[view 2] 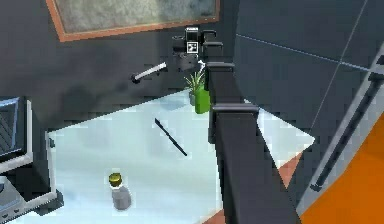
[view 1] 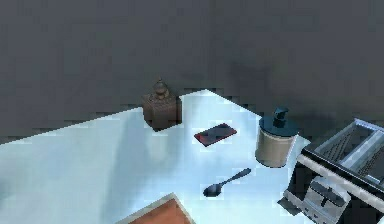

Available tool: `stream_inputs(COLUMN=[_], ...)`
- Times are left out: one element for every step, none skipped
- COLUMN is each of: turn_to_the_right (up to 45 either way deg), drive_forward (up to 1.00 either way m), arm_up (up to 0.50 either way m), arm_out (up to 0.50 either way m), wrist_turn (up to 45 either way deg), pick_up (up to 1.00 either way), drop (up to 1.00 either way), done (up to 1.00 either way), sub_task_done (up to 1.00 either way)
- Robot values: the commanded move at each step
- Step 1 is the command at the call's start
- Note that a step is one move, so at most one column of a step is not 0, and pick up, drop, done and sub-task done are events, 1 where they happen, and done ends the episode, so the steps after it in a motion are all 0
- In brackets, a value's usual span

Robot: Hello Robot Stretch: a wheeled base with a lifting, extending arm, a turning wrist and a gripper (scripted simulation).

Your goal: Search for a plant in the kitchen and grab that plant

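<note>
Pale blue-white worktop (view 2: 110, 140) is carrying the plant (view 2: 199, 92), which is standing by the far edge against the dark wall, just left of the arm (view 2: 245, 150). The arm's dark bar is crossing the worktop beside the pot and hiding whatever lies behind it. The gripper (view 2: 188, 48) is showing above the leaves, dark against the dark wall, so its fingers are hard to make out; whether it is holding anything cannot be told. A pale rod (view 2: 150, 72) left of the leaves is too indistinct to name.

The plant is appearing as a small bright green pot with a few thin, pale green leaves fanning upward.

A dark thin stick (view 2: 170, 137) is lying mid-worktop, and a small jar (view 2: 119, 190) is standing toward the near edge. In the forward view a toaster (view 1: 345, 160) is being cut off at the right edge, beside a pump bottle (view 1: 275, 140), a spoon (view 1: 227, 183) and a brown boxy object (view 1: 160, 105) too vague to identify.
</note>
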Motion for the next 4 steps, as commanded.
stream_inputs(turn_to_the_right=[0.0,0.0,0.0,0.0], drive_forward=[0.0,0.0,0.0,0.0], arm_up=[0.0,0.0,-0.16,0.0], arm_out=[0.0,0.0,0.0,0.0], wrist_turn=[45.0,12.0,0.0,0.0], pick_up=[0.0,0.0,0.0,1.0], drop=[0.0,0.0,0.0,0.0], done=[0.0,0.0,0.0,0.0], sub_task_done=[0.0,0.0,0.0,0.0])
